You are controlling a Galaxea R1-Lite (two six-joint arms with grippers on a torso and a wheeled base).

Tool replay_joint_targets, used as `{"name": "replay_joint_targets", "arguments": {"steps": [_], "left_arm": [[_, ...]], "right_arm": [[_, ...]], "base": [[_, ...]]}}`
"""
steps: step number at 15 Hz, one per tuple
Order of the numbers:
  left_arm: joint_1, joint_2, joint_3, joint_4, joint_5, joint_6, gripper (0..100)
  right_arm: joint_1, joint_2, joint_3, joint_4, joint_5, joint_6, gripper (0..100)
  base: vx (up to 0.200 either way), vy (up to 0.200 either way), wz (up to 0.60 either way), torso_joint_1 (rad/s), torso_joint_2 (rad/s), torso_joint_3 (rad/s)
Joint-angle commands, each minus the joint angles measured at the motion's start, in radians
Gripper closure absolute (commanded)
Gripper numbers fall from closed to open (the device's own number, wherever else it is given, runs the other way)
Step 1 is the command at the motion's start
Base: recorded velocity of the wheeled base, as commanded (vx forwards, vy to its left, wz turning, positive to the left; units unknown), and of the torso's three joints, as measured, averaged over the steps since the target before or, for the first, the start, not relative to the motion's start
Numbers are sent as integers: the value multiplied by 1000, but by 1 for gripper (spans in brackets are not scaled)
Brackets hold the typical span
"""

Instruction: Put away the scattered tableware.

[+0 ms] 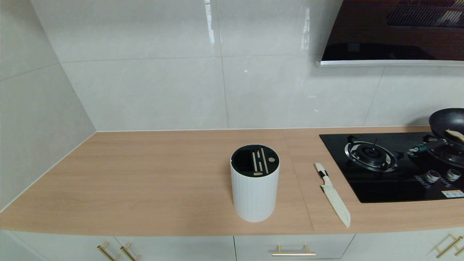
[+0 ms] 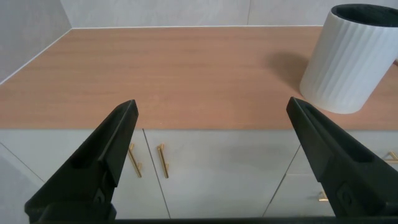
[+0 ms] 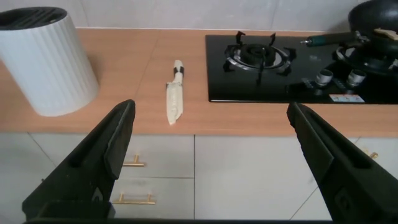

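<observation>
On the light wood-grain countertop stands one white ribbed cylindrical knife holder, upright, its black top insert showing one large opening, three long narrow slots and one small round hole. One knife with a speckled cream blade and a cream handle banded in black lies flat on the counter between the holder and the black glass gas hob, apart from both, with the handle toward the tiled wall and the tip toward the counter's front edge. The hob carries two burners, two round silver knobs and one small label at its front edge, the print on it too small to read. One black wok sits on the farther burner, its dark handle ending in green. One dark glass range hood hangs above. The left gripper is spread wide with nothing between its two black fingers, placed before the counter's front edge over the white cabinet doors, the holder off to one side. The right gripper is likewise spread wide and empty, facing the knife and the hob from before the counter edge.
</observation>
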Motion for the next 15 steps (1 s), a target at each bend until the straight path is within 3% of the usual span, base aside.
{"name": "replay_joint_targets", "arguments": {"steps": [1, 5, 10, 15], "left_arm": [[0, 0, 0, 0, 0, 0, 0], [0, 0, 0, 0, 2, -1, 0], [0, 0, 0, 0, 2, -1, 0], [0, 0, 0, 0, 2, 0, 0]], "right_arm": [[7, 174, -204, -11, 82, 45, 0], [16, 662, -380, -14, 200, 41, 0], [140, 1213, -530, -223, 159, 42, 0], [149, 1700, -653, -418, 122, 38, 0]], "base": [[0, 0, 0, 0, 0, 0], [0, 0, 0, 0, 0, 0], [0, 0, 0, 0, 0, 0], [0, 0, 0, 0, 0, 0]]}}
